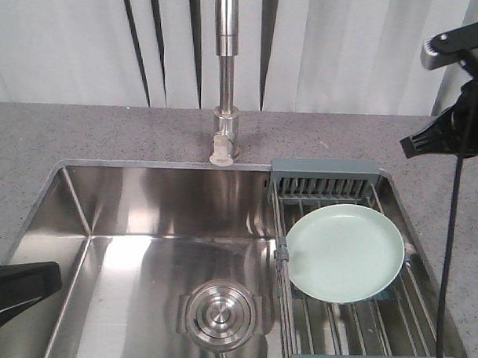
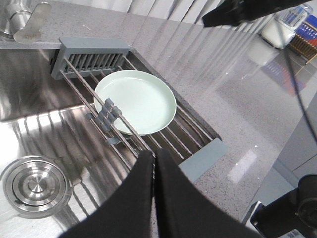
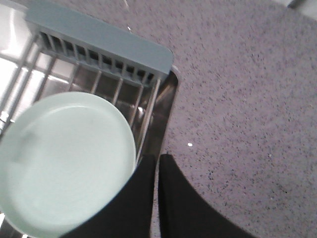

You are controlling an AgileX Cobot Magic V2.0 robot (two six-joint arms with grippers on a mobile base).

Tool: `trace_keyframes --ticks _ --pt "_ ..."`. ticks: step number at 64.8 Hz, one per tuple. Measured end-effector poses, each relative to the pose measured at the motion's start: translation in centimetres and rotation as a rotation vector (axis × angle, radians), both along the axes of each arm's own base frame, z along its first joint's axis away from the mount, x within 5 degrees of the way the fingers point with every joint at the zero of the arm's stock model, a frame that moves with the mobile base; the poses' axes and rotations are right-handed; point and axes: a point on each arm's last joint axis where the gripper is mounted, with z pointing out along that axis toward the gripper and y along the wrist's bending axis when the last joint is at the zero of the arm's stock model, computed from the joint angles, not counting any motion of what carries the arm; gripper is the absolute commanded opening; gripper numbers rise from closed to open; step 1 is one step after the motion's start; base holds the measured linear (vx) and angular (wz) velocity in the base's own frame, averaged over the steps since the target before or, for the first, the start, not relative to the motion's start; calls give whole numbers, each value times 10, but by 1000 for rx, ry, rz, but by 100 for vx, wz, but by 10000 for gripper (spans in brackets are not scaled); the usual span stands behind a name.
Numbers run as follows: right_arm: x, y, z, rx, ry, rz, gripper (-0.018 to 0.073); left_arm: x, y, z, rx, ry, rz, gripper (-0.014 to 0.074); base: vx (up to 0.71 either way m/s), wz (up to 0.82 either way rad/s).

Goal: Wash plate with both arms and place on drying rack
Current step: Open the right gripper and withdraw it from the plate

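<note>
The plate [image 1: 345, 253] lies face up on the drying rack [image 1: 352, 324], which spans the right end of the steel sink [image 1: 143, 215]. It rests flat on the steel rods, nearer the slotted grey-blue end piece [image 1: 325, 179] at the back than the plain end piece at the front. No claw touches it.

The front view takes in the whole basin: the round drain [image 1: 221, 313] in its floor, the tall tap [image 1: 226, 76] rising from the speckled grey bench [image 1: 76, 134], and a pleated pale curtain [image 1: 346, 49] behind. The right arm [image 1: 454, 92] hangs high at the right edge with a thin black cable [image 1: 448, 257] dropping past the rack; only a dark wedge of the left arm [image 1: 15, 289] shows at the lower left. Both claws' fingers can be made out here.

The left wrist view shows the rack from the sink side, with a small grey clip [image 2: 106, 115] on the rods touching the plate's rim, a detail that is hard to read from the front. The left claw [image 2: 154, 157] sits above the left end of the basin, far from the rack, its two fingers pressed together, closed on nothing.

The right wrist view looks straight down on the rack's back right corner and the bench beside it. The right claw [image 3: 157, 161] hovers over the sink's edge just beside the plate's rim, its fingers nearly together with only a thin slit between them, gripping nothing.
</note>
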Motion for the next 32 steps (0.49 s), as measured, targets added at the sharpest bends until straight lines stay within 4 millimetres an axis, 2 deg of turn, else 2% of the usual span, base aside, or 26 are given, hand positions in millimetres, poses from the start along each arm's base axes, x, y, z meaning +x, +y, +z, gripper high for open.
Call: trace_keyframes --ticks 8,14,24,32 --pt "-39 6 29 103 -90 84 -9 0 0 0 0 0 0 -6 0 0" --pt "-69 8 37 150 -135 145 -8 0 0 0 0 0 0 -6 0 0" --pt "-117 7 32 202 -177 189 -6 0 0 0 0 0 0 -6 0 0" --pt "-149 3 18 213 -191 194 -6 0 0 0 0 0 0 -6 0 0"
